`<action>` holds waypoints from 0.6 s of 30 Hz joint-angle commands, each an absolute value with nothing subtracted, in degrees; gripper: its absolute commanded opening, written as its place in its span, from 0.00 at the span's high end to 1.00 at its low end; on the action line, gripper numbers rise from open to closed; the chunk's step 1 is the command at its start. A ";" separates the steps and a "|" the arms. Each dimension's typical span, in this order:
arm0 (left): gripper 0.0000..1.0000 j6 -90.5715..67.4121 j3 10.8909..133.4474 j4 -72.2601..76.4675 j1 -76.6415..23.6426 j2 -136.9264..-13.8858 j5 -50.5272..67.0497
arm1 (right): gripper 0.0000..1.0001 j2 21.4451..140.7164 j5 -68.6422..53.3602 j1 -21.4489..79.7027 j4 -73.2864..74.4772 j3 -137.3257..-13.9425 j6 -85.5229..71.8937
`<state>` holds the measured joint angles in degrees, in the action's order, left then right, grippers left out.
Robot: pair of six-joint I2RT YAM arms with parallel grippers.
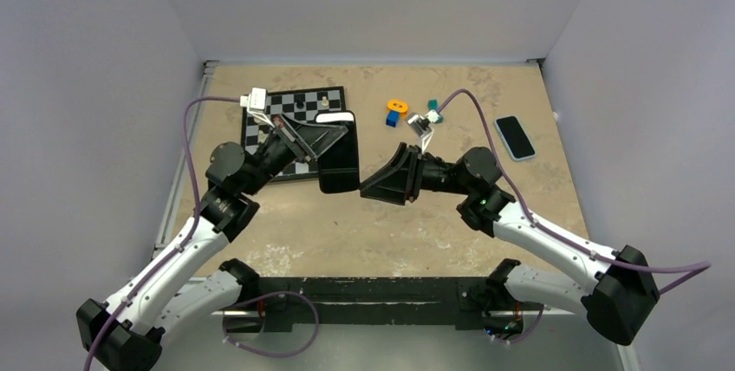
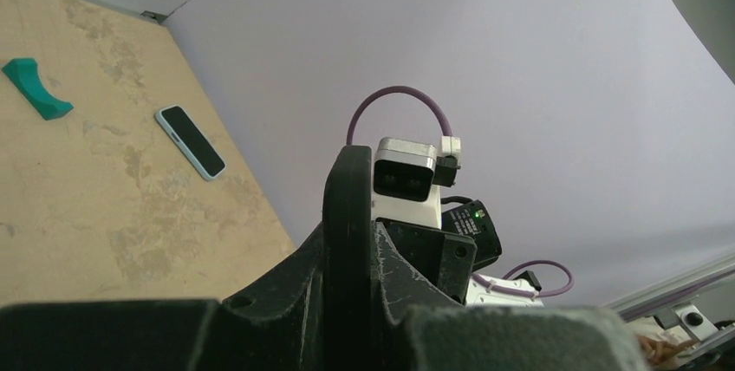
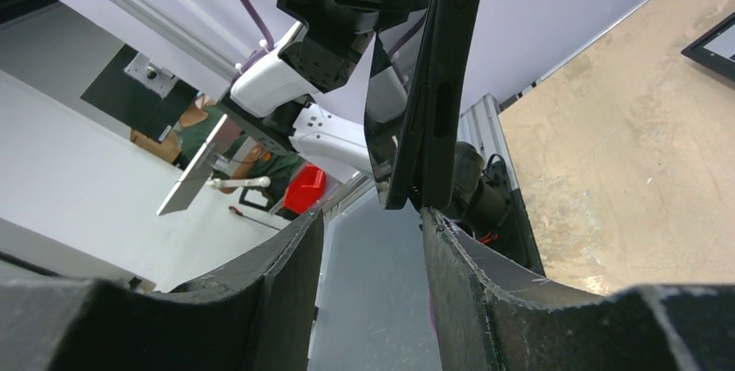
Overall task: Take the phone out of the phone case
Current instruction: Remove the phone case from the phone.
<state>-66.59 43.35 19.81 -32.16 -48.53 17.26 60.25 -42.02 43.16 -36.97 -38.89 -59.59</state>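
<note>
A black phone case (image 1: 339, 161) with the phone in it is held upright above the table, a white strip (image 1: 334, 117) showing at its far end. My left gripper (image 1: 322, 141) is shut on it. The left wrist view shows its black edge (image 2: 347, 232) pinched between the fingers. My right gripper (image 1: 374, 185) is open, just right of the case's near end and not touching it. In the right wrist view the case (image 3: 446, 76) and a glossy dark slab (image 3: 392, 120) stand edge-on, slightly parted, just beyond the open gripper (image 3: 373, 224).
A chessboard (image 1: 290, 124) with pieces lies behind the left arm. An orange ring on a blue block (image 1: 395, 111) and a teal piece (image 1: 432, 104) lie at the back. A second phone in a light blue case (image 1: 515, 137) lies flat at the right, also in the left wrist view (image 2: 191, 141).
</note>
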 commanded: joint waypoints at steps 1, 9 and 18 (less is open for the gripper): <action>1.00 -67.63 43.59 20.16 -33.45 -44.88 14.91 | 0.49 60.51 -38.74 44.22 -40.78 -40.16 -59.44; 1.00 -70.08 39.90 21.21 -33.37 -41.40 5.13 | 0.48 59.56 -38.25 47.19 -38.64 -40.43 -57.32; 1.00 -70.46 40.21 22.79 -33.38 -41.32 5.50 | 0.48 59.75 -38.03 47.93 -39.41 -40.34 -57.39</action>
<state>-68.38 39.38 16.19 -32.82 -41.87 7.51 60.23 -38.00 46.26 -37.34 -38.89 -58.02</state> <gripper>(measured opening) 0.193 0.516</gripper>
